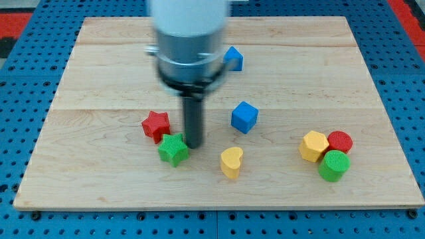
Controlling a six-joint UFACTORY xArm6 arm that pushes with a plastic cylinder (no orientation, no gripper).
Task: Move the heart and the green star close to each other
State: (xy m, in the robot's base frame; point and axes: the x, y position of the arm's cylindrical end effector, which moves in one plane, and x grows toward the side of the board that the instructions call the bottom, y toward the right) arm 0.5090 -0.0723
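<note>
The yellow heart (231,161) lies near the board's bottom edge, a little right of centre. The green star (173,149) lies to its left, about a block's width away from it. My tip (194,145) stands at the green star's upper right edge, touching or nearly touching it, between the star and the heart. The arm's wide body hides the board above the rod.
A red star (156,125) sits just up-left of the green star. A blue cube (244,117) lies above the heart, another blue block (233,58) near the top. A yellow hexagon (313,146), red cylinder (340,141) and green cylinder (333,165) cluster at right on the wooden board (99,66).
</note>
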